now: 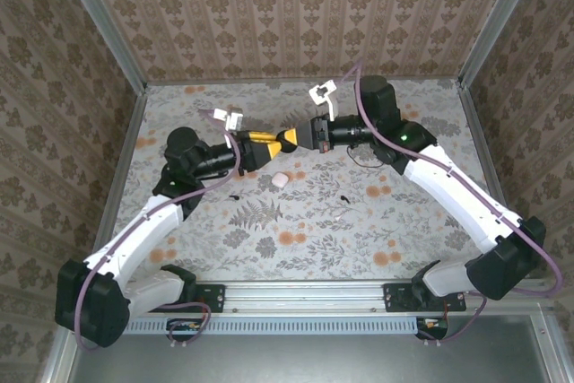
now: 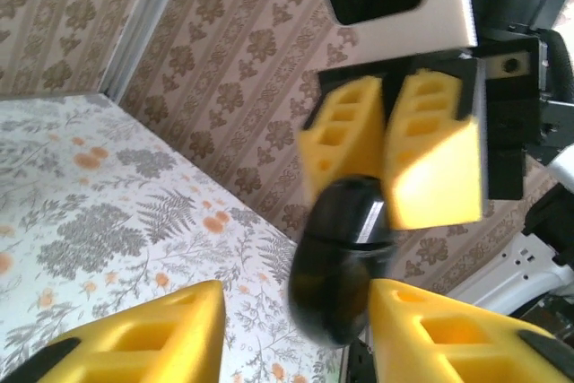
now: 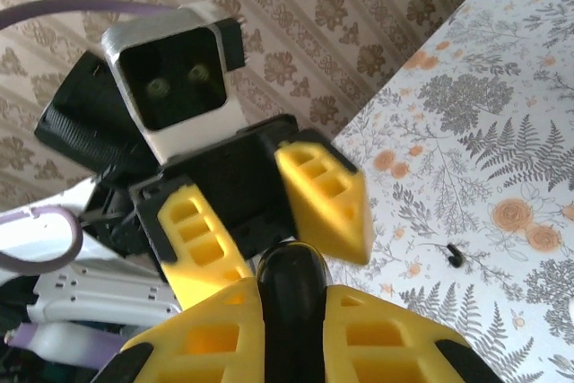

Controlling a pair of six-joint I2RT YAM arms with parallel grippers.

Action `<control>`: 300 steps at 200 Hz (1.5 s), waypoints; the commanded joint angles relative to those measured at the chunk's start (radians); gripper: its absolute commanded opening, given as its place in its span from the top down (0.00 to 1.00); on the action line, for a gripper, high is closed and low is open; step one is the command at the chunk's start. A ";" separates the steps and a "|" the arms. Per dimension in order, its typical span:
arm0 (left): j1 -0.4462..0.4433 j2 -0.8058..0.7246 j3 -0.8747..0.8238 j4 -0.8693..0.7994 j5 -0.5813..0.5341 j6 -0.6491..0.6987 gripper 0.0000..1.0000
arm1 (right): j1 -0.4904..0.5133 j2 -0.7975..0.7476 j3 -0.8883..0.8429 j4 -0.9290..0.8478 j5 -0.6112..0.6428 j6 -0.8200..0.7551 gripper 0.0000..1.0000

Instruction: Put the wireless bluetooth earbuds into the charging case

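my left gripper (image 2: 296, 291) stands partly open, its fingers (image 2: 152, 334) spread a little apart. the glossy black earbud (image 2: 341, 257) sits in the gap between them, closer to one finger than the other. i take it for an earbud, though it looks large this close, and i cannot tell whether it touches that pad.

i judge it light, hard and slick: a rounded shell with a seam across it, likely to squirt out of foam pads if pinched near an end. i would close across its widest middle, clear of the other arm's hold.

the right gripper (image 3: 289, 298) is clamped on the earbud's far end, its fingers (image 3: 206, 338) pressed against both sides, nose to nose with mine above the table.

a small pale pink block lies on the cloth below both sets of fingertips and apart from them. a second small black piece (image 3: 455, 253), probably the other earbud, lies on the cloth well away from the right fingers.
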 commanded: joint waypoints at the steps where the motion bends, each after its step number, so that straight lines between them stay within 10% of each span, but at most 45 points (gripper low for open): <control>1: 0.042 -0.040 0.051 -0.138 0.044 0.094 0.49 | -0.008 0.000 0.071 -0.139 -0.097 -0.145 0.95; 30: 0.063 -0.045 0.071 -0.152 0.162 0.141 0.30 | -0.017 0.027 0.109 -0.222 -0.148 -0.247 0.95; 102: -0.044 -0.006 0.080 -0.046 0.219 0.189 0.37 | -0.015 0.030 0.081 -0.179 -0.199 -0.228 0.95; 178: -0.085 0.040 0.080 0.042 0.182 0.126 0.56 | -0.008 0.022 0.071 -0.173 -0.188 -0.229 0.95; 251: -0.099 0.031 0.085 -0.041 0.182 0.188 1.00 | -0.011 0.014 0.062 -0.171 -0.139 -0.212 0.95; 300: -0.123 -0.016 0.086 -0.104 0.184 0.316 1.00 | -0.025 0.045 0.048 -0.222 0.027 -0.186 0.64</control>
